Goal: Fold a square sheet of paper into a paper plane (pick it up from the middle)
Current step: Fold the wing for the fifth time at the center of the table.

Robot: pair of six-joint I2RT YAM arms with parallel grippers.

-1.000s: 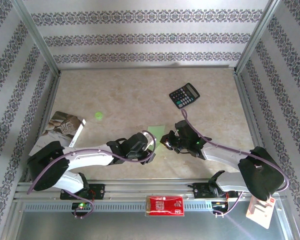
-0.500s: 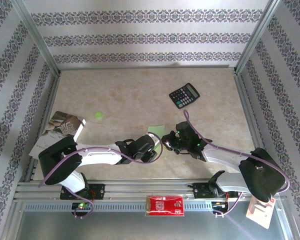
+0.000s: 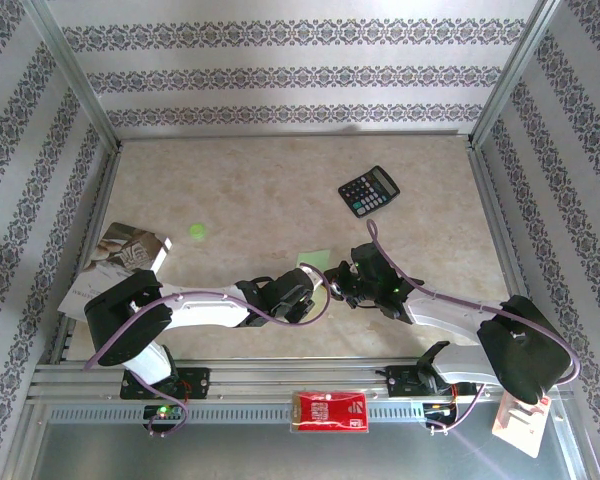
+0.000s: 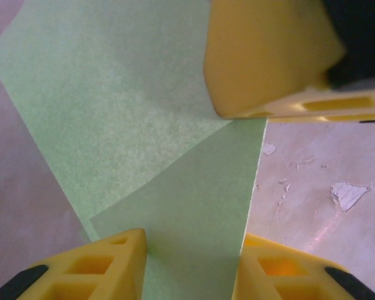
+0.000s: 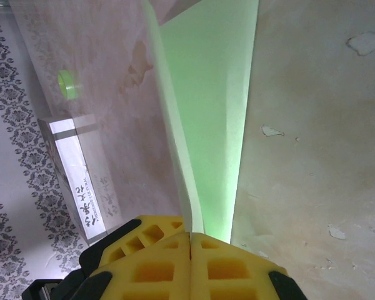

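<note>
Your light green paper sheet (image 3: 313,258) lies on the near half of the table, approx. mid left-right. It's thin, plain & partly folded: one flap lies over the rest w/ a diagonal edge. Its right side is pinched btwn the closed fingers of the right gripper (image 5: 190,240), and one long edge curls up.

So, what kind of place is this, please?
Most likely a robot test cell, not a home: a tabletop boxed in by metal frame posts and patterned panels, with a mounting rail along its near edge and a calculator as a prop.
</note>
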